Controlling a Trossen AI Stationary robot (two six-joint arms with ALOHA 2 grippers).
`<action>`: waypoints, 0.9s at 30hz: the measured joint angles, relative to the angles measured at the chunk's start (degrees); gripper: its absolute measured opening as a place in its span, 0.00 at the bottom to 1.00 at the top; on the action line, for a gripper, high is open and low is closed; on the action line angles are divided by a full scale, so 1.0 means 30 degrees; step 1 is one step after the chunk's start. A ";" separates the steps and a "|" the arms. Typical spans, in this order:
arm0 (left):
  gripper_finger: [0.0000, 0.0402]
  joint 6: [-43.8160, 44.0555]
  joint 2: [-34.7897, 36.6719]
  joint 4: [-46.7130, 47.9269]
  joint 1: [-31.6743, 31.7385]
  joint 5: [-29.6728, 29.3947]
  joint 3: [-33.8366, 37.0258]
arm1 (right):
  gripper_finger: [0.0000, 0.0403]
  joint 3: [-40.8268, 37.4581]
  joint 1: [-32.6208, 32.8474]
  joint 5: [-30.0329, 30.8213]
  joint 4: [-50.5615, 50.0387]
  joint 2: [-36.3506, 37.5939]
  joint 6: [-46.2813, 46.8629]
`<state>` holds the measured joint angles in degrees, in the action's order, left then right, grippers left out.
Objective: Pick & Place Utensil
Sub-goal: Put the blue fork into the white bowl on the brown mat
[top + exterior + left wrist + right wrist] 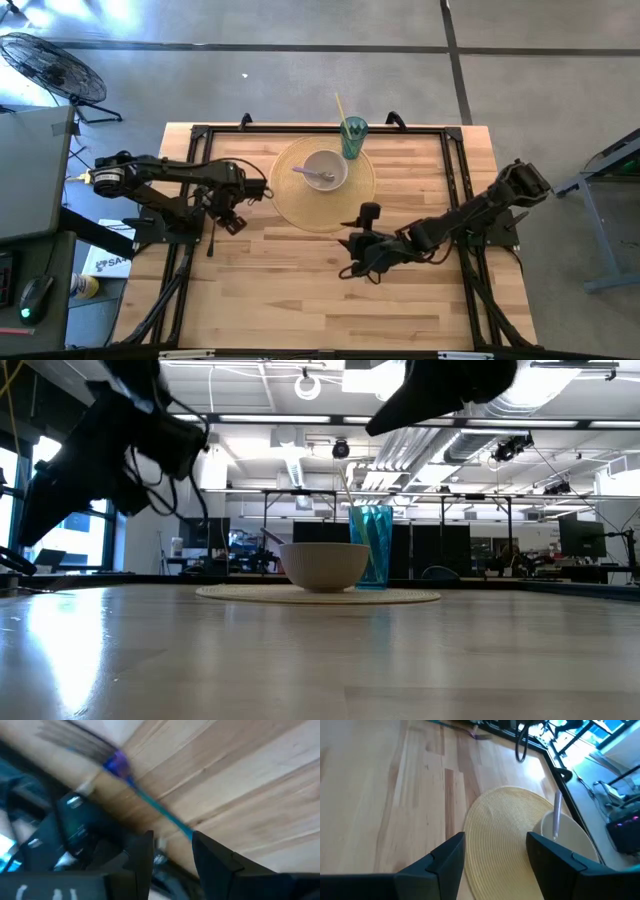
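Near the left edge of the worktop, my left gripper [228,214] hangs open over a teal utensil [150,802]. My right gripper [358,258] waits open and empty near the middle, beside the mat [290,205] and bowl [325,170].

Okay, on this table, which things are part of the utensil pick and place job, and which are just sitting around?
In the job: teal-handled utensil at the table's left edge; left gripper, open over it; bowl, probably the target.

Lying about: placemat, purple utensil in the bowl, teal cup, floor fan, right gripper waiting open.

Two dark jointed arms, black cables, flat angular black fingers [447,862].
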<state>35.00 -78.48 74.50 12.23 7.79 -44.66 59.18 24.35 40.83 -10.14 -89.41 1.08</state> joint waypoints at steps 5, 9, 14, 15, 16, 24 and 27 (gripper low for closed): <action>0.33 0.0369 -0.0054 -0.2050 0.0043 0.0378 0.1328 | 0.51 0.0000 -0.0685 -0.1089 0.0753 0.0000 -0.0498; 0.33 0.0975 -0.0168 -0.2356 0.0043 0.0583 0.1817 | 0.51 0.0000 -0.0969 -0.1525 0.0731 0.0000 -0.0517; 0.33 0.2100 -0.0168 -0.2435 0.0051 0.0139 0.2340 | 0.51 0.0000 -0.0972 -0.1592 0.0692 0.0000 -0.0466; 0.33 0.2114 -0.0168 -0.2542 0.0051 0.0208 0.2440 | 0.51 0.0000 -0.0950 -0.1695 0.0687 0.0000 -0.0466; 0.33 0.2115 -0.0168 -0.2696 0.0058 0.0284 0.2560 | 0.51 0.0000 -0.0949 -0.1811 0.0687 0.0000 -0.0450; 0.33 0.1959 -0.0168 -0.4070 0.1888 0.0245 0.3411 | 0.51 0.0000 -0.0935 -0.2165 0.0703 0.0000 -0.0386; 0.33 0.1881 -0.0172 -0.3967 0.2863 -0.0766 0.3420 | 0.51 0.0000 -0.0935 -0.2261 0.0738 0.0000 -0.0375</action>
<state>40.64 -78.99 62.60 20.82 5.49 -34.40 59.18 21.54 34.04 -7.92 -89.41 -0.04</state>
